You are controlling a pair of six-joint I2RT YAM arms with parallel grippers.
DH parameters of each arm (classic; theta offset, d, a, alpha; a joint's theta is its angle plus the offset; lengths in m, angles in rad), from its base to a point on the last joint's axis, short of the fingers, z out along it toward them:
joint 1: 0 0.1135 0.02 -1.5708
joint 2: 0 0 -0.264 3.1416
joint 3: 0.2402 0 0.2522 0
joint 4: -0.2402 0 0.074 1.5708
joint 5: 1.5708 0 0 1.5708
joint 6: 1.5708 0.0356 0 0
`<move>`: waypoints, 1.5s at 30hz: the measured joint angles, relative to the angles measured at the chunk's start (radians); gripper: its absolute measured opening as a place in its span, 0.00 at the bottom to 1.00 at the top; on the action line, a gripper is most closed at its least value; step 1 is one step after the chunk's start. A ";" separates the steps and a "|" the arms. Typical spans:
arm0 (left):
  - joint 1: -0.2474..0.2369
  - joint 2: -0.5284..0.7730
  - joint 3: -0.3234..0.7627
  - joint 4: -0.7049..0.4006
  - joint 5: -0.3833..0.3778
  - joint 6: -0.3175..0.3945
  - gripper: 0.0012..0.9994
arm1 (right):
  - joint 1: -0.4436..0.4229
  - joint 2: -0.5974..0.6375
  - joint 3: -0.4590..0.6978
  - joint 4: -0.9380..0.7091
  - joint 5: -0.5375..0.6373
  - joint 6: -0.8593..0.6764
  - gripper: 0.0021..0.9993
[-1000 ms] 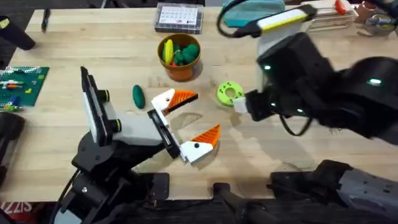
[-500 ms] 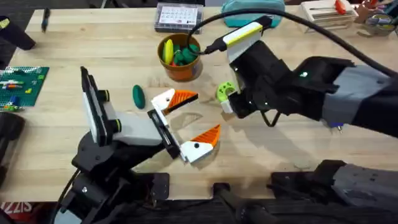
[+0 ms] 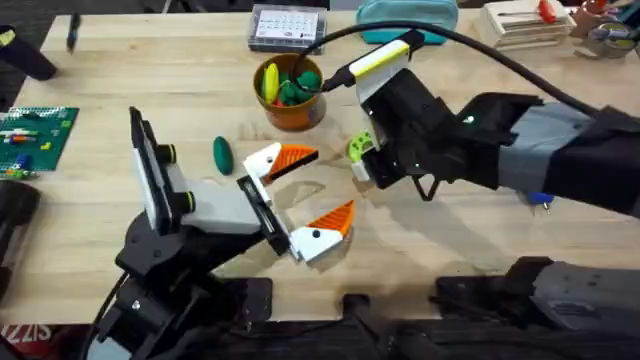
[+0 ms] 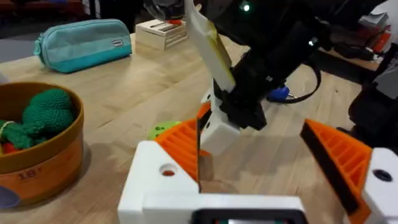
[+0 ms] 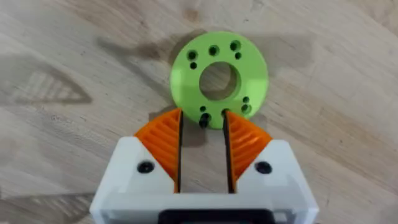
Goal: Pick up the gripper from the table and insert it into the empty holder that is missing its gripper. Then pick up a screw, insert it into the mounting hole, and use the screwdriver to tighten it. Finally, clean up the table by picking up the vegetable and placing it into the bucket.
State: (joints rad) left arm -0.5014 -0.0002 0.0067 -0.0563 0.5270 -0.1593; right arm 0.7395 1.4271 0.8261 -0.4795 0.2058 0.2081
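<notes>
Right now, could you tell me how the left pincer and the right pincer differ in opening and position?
The left pincer is spread wide and holds nothing, while the right pincer has its pads close together around the edge of the green ring. The left one is low over bare table near the dark green vegetable; the right one is down at the ring. Both have white bodies with orange ribbed pads.

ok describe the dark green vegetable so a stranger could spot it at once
Start at the orange bucket near the table's far middle. Nearer the robot and to the left, the vegetable lies alone on bare wood: a smooth dark green oval, unlike the flat lime ring.
</notes>
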 joint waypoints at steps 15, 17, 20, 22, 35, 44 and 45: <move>0.000 0.000 0.000 0.000 0.000 0.000 0.99 | 0.001 0.030 0.000 0.001 0.007 0.000 0.37; 0.000 0.000 0.000 0.000 0.000 0.000 0.99 | 0.001 0.030 0.000 0.001 0.007 0.000 0.37; 0.000 0.000 0.000 0.000 0.000 0.000 0.99 | 0.001 0.030 0.000 0.001 0.007 0.000 0.37; 0.000 0.000 0.000 0.000 0.000 0.000 0.99 | 0.001 0.030 0.000 0.001 0.007 0.000 0.36; 0.000 0.000 0.000 0.000 0.000 0.000 0.99 | 0.003 0.030 0.001 0.012 0.011 -0.007 0.01; 0.000 0.000 0.000 0.000 0.000 0.000 0.99 | 0.003 0.030 0.001 0.012 0.011 -0.007 0.01; 0.000 0.000 0.000 0.000 0.000 0.000 0.99 | 0.003 0.030 0.001 0.012 0.011 -0.007 0.01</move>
State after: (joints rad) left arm -0.5014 0.0000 0.0067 -0.0563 0.5270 -0.1593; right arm 0.7425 1.4570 0.8274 -0.4671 0.2173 0.2012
